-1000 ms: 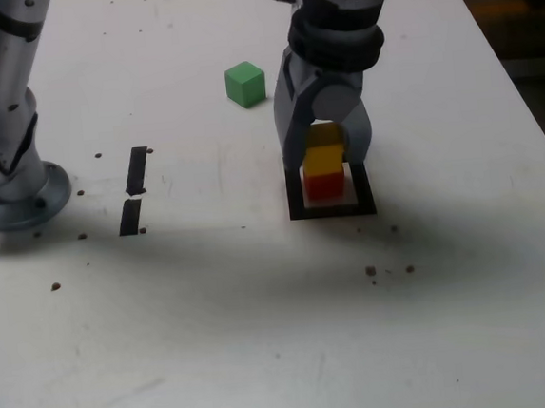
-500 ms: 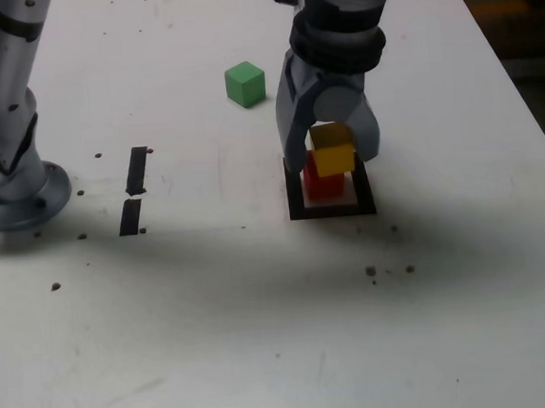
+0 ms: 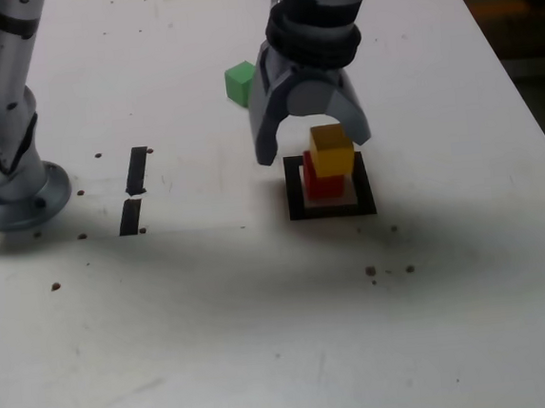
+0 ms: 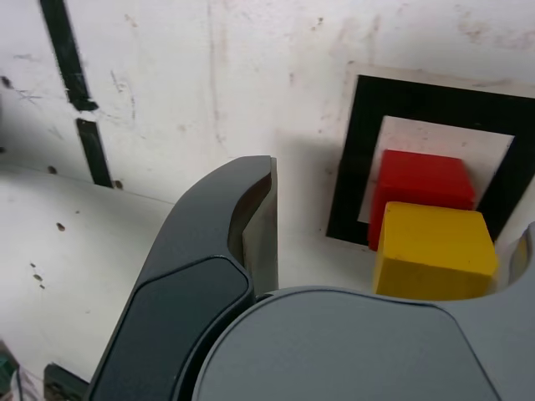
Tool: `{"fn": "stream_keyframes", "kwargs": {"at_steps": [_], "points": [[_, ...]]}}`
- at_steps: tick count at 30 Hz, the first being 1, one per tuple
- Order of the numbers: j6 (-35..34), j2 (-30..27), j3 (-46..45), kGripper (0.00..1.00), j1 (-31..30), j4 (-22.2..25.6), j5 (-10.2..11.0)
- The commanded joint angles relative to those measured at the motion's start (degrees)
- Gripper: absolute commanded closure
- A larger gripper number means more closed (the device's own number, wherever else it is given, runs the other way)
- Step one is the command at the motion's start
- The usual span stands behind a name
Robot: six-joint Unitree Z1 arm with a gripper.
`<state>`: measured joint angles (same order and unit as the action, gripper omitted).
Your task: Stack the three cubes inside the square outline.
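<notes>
Fingers (image 3: 311, 146) spread wide, I see the yellow cube (image 3: 331, 149) free atop the red cube (image 3: 322, 181) inside the square outline (image 3: 296, 197); green cube (image 3: 239, 82) sits just left of the gripper on the counter (image 3: 262, 300) in the exterior view.

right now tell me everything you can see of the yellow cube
The yellow cube is a small matte block with plain faces, undamaged as far as shown. It sits on top of the red cube, shifted off-centre toward the exterior view's right so it overhangs a little, inside the square outline. The tool straddles it with jaws spread wide, and neither jaw appears to touch it. Only the red cube seems to contact it.
</notes>
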<state>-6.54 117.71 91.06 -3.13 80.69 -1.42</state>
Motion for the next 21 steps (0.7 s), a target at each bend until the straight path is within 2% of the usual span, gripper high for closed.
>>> {"fn": "stream_keyframes", "kwargs": {"at_steps": [1,7,12,16,19,21], "points": [[0.52,-2.12,-0.34,0.00,0.51,0.96,0.55],[7.09,-7.76,-1.60,0.00,6.15,4.50,3.74],[15.31,-10.48,-0.36,0.00,11.99,4.63,8.83],[21.28,-10.58,0.79,0.00,16.30,4.21,12.29],[23.61,-10.16,-0.32,0.00,19.70,3.93,13.33],[23.76,-9.90,-1.83,0.00,22.44,3.38,13.14]]}}
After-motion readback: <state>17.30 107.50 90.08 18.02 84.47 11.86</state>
